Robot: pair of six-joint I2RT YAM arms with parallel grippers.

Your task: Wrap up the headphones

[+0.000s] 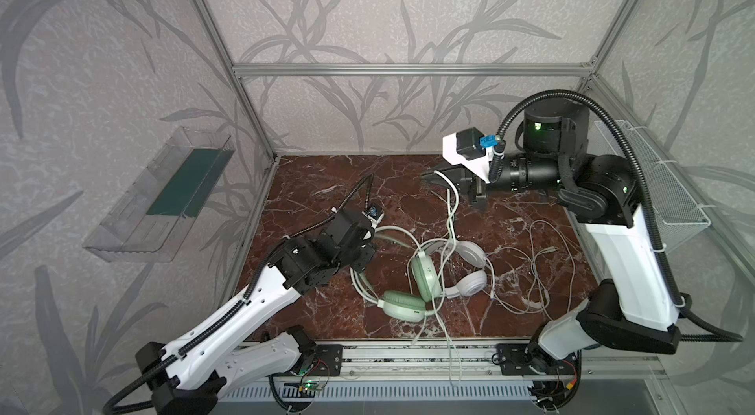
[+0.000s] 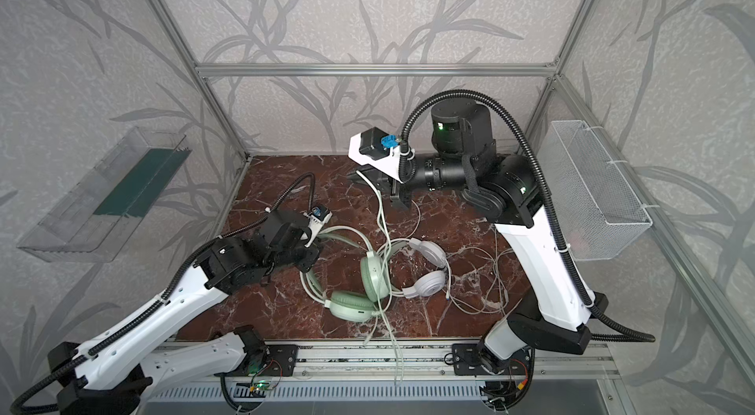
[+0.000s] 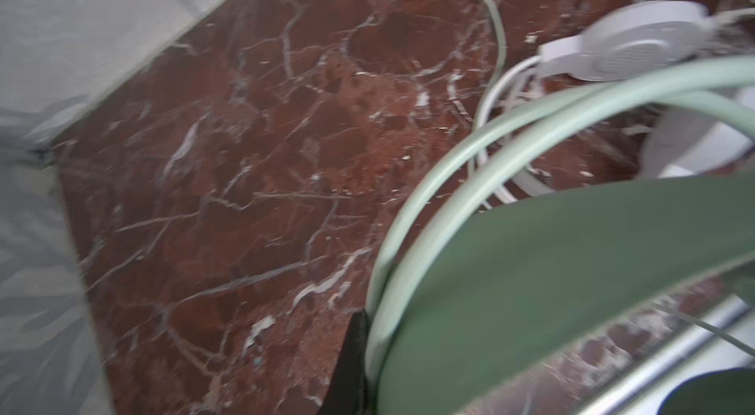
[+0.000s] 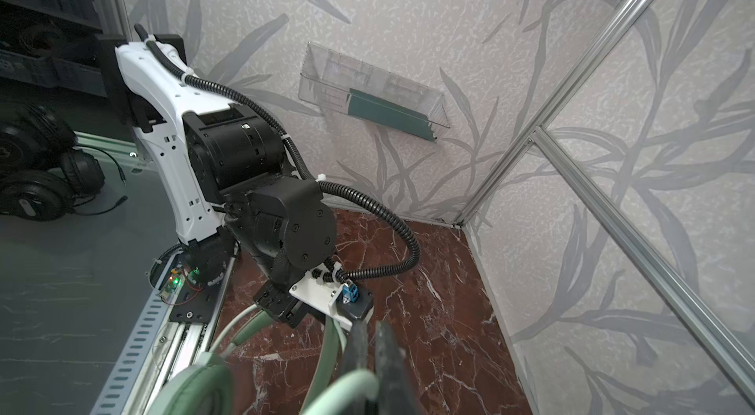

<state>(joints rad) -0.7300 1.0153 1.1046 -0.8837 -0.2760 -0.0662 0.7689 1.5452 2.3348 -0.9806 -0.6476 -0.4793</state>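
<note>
**Right gripper** (image 1: 432, 179) (image 2: 359, 177): raised above the far middle of the table (image 1: 327, 188). Jaws clenched on a loop of pale green cable (image 1: 451, 213). In the right wrist view its two dark fingers (image 4: 359, 351) stand close together, with the loop just below them.

**Left gripper** (image 1: 365, 254) (image 2: 310, 258): low over the left middle of the table. Clenched on the headband of the mint-green headset (image 1: 425, 278) (image 2: 374, 276); the band arcs out on both sides of the jaws.

**Mint-green headset**: centre of the table. One cup stands on edge; the other lies flat, nearer the front. Its broad inner band (image 3: 572, 270) fills much of the left wrist view.

**White headset** (image 1: 472, 254) (image 2: 429, 253): just right of the mint-green one and touching it, its two round cups one behind the other.

**Pale green cable**: hangs from the right gripper down onto the two headsets, crosses them, then trails over the front edge onto the rail (image 1: 408, 360).

**Thin white cable** (image 1: 535, 270): loose tangle on the right of the table, near the right arm.

**Clear bin** (image 1: 163, 196): on the left wall.

**Wire basket** (image 1: 653, 188): on the right wall.
</note>
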